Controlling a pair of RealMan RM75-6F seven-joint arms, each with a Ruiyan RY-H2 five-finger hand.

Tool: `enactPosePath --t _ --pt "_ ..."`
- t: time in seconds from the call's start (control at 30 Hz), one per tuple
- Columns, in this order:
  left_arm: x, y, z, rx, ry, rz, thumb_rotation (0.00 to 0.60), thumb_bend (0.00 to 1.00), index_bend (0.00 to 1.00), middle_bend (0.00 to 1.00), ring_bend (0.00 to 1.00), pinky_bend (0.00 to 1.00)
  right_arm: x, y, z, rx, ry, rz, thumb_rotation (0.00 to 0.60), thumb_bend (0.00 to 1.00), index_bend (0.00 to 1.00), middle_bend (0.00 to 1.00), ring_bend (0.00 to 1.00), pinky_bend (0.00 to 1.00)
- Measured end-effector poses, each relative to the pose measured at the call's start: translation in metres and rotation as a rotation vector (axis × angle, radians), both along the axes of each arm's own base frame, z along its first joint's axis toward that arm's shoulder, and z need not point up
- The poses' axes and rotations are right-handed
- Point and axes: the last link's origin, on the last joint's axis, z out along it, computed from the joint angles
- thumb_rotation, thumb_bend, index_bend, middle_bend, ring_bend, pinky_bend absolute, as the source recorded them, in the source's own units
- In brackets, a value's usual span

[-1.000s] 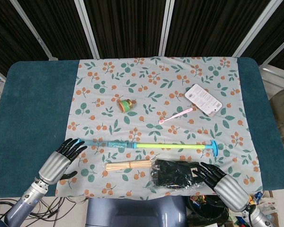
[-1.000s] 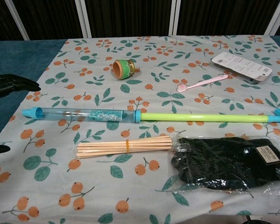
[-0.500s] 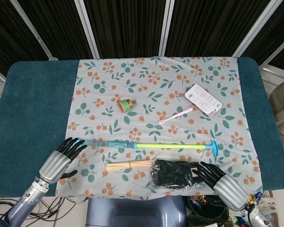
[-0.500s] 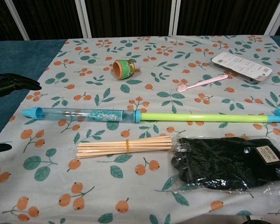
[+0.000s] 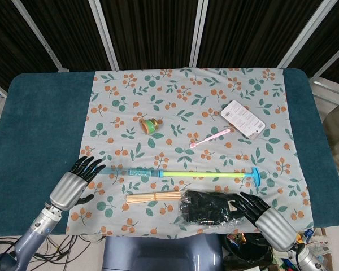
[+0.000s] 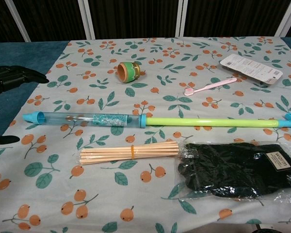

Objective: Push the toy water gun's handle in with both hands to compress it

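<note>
Toy water gun lies flat across the floral cloth, fully extended: clear blue barrel to my left, yellow-green plunger rod running right to the blue T-handle. Long axis across me suits a two-ended squeeze, one palm per end. My left hand hangs just off the nozzle end, fingers spread and pointing toward it, holding nothing, not touching the barrel as far as I can tell. My right hand sits nearer me than the handle, fingers apart, empty, over the edge of the bagged black gloves; it needs to come up behind the T-handle before any push, I judge. Bundle of wooden sticks lies just on my side of the barrel, parallel, close enough to get nudged. Further off: pink toothbrush, white card pack, small green-and-orange toy.
</note>
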Motion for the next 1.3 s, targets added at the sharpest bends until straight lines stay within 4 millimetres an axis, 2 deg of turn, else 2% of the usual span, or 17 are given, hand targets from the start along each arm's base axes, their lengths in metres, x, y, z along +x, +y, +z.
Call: enactPosePath --t 0.37,0.57,0.73,1.3 --pt "0.008 0.036 -0.011 -0.019 0.141 0.133 0.6 0.18 0.24 0.16 0.04 0.09 -0.001 -0.002 0.0 -0.004 -0.006 -0.012 0.6 0.1 0.08 0.0 0.0 0.15" --pt "0.015 0.052 -0.023 -0.038 0.197 0.21 0.6 0.19 0.29 0.17 0.04 0.09 -0.001 -0.003 0.0 -0.007 -0.012 -0.019 0.6 0.1 0.08 0.0 0.0 0.15" --pt "0.023 0.059 -0.034 -0.033 0.21 0.229 0.6 0.22 0.33 0.19 0.05 0.1 -0.001 -0.004 0.001 -0.007 -0.018 -0.025 0.6 0.1 0.08 0.0 0.0 0.15" --pt "0.017 0.066 -0.039 0.0 0.218 0.299 0.6 0.26 0.39 0.24 0.06 0.12 -0.001 -0.004 0.002 -0.011 -0.027 -0.024 0.6 0.11 0.09 0.0 0.0 0.15"
